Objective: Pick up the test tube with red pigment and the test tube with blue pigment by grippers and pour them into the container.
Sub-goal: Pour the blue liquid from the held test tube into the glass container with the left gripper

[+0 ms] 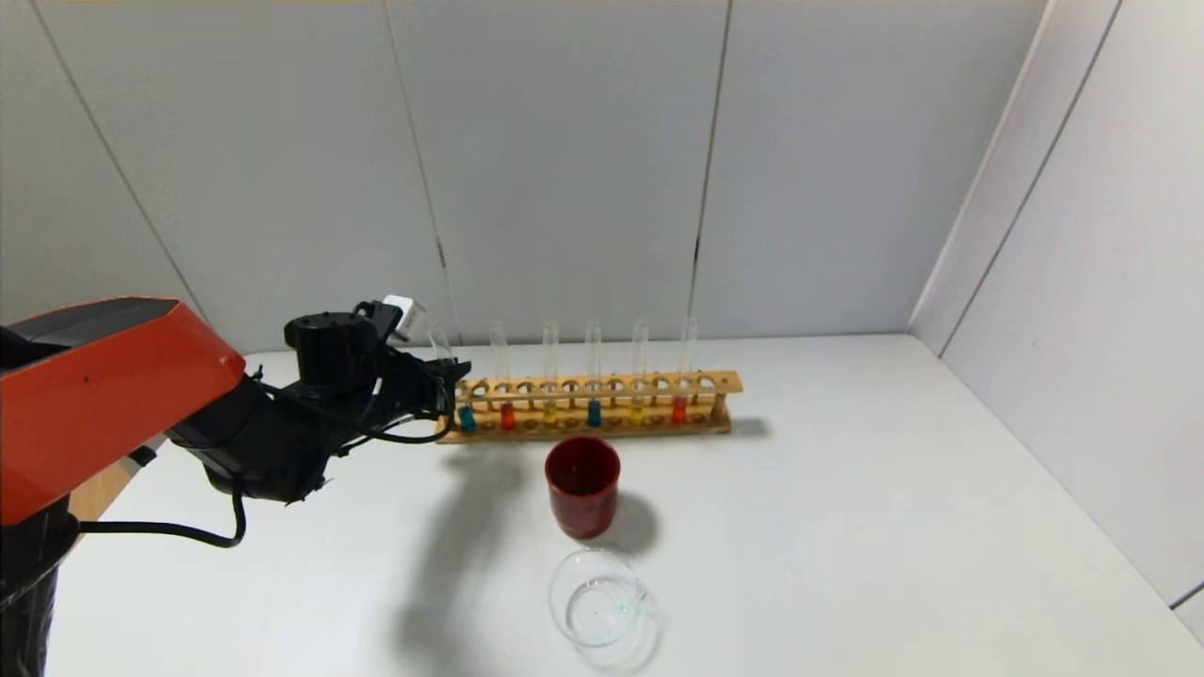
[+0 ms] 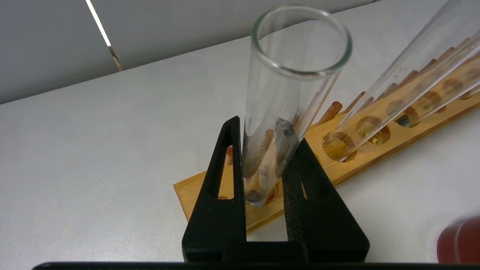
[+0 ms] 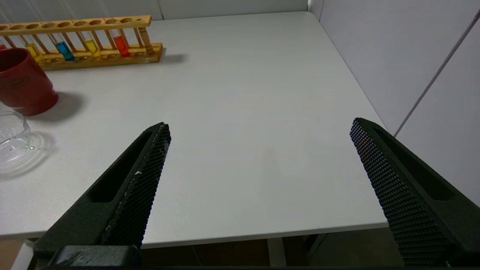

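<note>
My left gripper (image 2: 264, 165) squeezes the blue tube (image 1: 465, 414) at the rack's (image 1: 602, 425) nine o'clock end, right gripper (image 3: 258, 180) gapes unused, glass cup (image 1: 597, 609) empty, both pours left.

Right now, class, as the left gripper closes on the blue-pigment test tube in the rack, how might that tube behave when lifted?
The test tube with blue pigment is thin clear glass, so probably fragile and slippery between the left gripper fingers. It holds only a little liquid, so it is likely light. Being round and slender, it would probably roll if laid on the table.
</note>
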